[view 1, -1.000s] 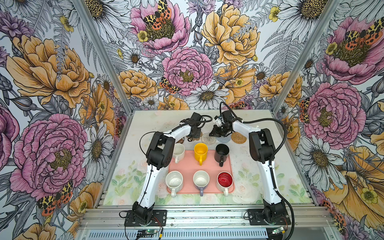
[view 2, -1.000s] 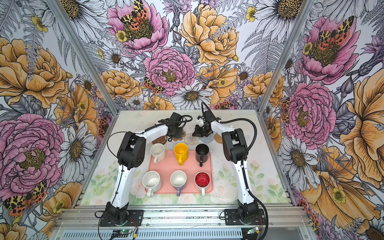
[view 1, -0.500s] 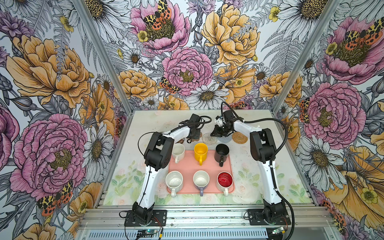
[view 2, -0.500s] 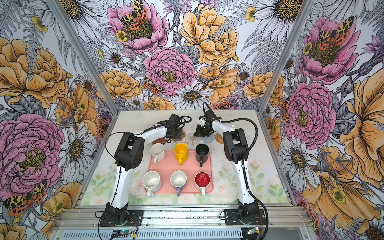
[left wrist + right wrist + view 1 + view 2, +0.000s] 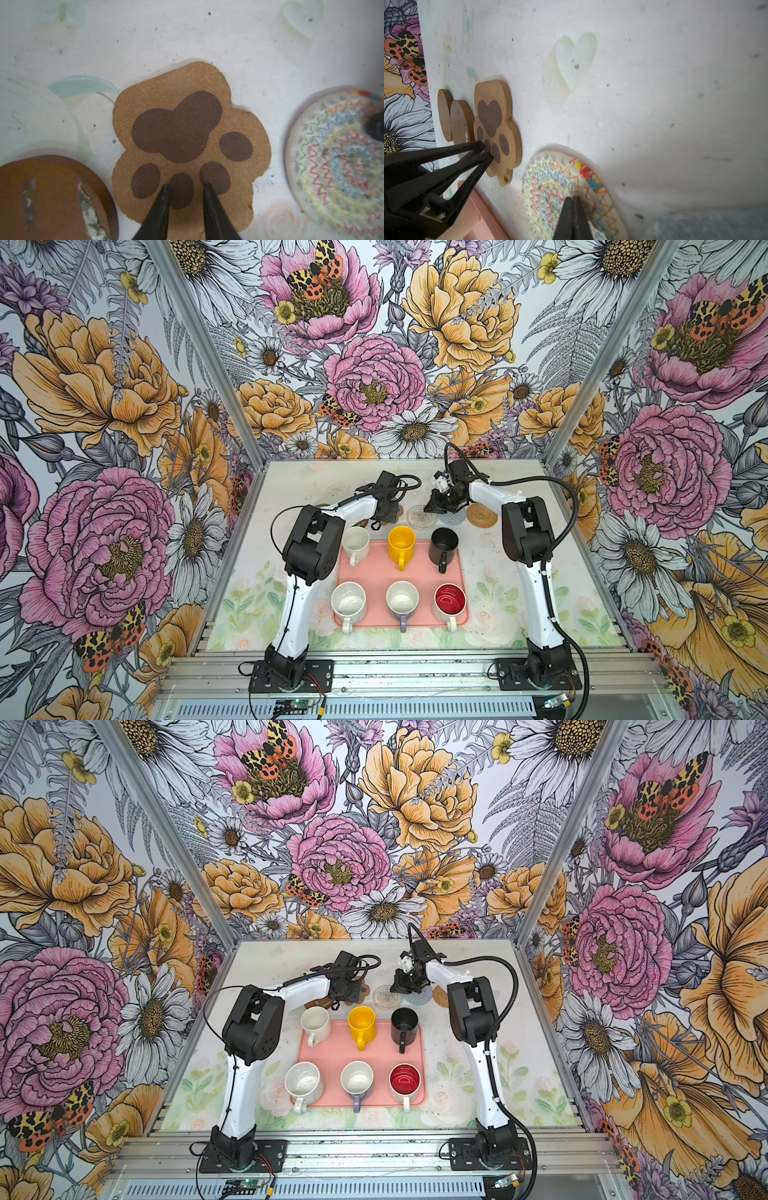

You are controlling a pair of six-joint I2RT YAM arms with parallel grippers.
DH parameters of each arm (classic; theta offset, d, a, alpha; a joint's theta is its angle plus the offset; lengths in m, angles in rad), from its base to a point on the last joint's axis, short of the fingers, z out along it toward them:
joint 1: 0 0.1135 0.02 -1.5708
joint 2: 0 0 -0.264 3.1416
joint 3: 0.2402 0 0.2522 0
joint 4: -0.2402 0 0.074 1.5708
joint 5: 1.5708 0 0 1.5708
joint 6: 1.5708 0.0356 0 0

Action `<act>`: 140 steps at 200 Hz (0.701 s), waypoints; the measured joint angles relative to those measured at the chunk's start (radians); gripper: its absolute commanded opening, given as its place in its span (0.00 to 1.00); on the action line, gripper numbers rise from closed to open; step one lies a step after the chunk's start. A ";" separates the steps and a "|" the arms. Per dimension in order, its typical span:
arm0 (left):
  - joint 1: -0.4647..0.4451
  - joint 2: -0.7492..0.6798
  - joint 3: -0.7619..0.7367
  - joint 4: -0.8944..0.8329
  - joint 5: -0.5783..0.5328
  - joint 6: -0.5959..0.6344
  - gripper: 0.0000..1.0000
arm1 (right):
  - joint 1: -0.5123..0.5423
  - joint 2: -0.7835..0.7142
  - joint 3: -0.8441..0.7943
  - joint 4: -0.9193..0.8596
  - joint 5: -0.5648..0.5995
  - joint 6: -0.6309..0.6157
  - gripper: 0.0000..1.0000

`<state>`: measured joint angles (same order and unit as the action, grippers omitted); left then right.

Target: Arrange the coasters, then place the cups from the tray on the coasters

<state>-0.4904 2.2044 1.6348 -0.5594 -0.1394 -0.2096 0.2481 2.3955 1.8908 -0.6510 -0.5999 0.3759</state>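
My left gripper (image 5: 185, 185) rests its tips on the toe end of the tan paw coaster (image 5: 187, 145), jaws a little apart with nothing between them. My right gripper (image 5: 573, 197) is shut, its tip at the off-white patterned coaster (image 5: 550, 187). In both top views the coasters lie in a row behind the pink tray (image 5: 374, 568): two dark brown discs (image 5: 445, 114), paw (image 5: 365, 990), off-white, pale blue (image 5: 453, 517), rattan (image 5: 482, 515). Six cups stand on the tray: white (image 5: 355, 540), yellow (image 5: 401, 543), black (image 5: 444, 545), speckled (image 5: 348, 602), lavender (image 5: 402, 600), red-lined (image 5: 450, 600).
Flowered walls close in the table on three sides. The two grippers work close together above the coaster row, just behind the tray's back rim (image 5: 473, 207). Bare tabletop (image 5: 332, 477) lies behind the coasters, and more lies to the right of the tray (image 5: 519, 605).
The left arm's elbow has swung slightly to the left. Both grippers stay at their coasters, with no visible change in their jaws.
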 measured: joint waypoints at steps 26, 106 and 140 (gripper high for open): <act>0.000 -0.017 -0.031 0.020 0.000 -0.001 0.29 | -0.002 -0.001 0.000 -0.002 0.003 0.000 0.00; -0.006 -0.045 -0.078 0.044 0.002 -0.002 0.28 | -0.006 -0.003 0.000 -0.004 0.009 0.008 0.00; -0.008 -0.048 -0.080 0.043 0.002 -0.002 0.28 | -0.008 -0.004 0.006 -0.010 0.027 0.024 0.00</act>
<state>-0.4980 2.1567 1.5543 -0.5167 -0.1375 -0.2111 0.2405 2.3917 1.8965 -0.6613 -0.5728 0.3996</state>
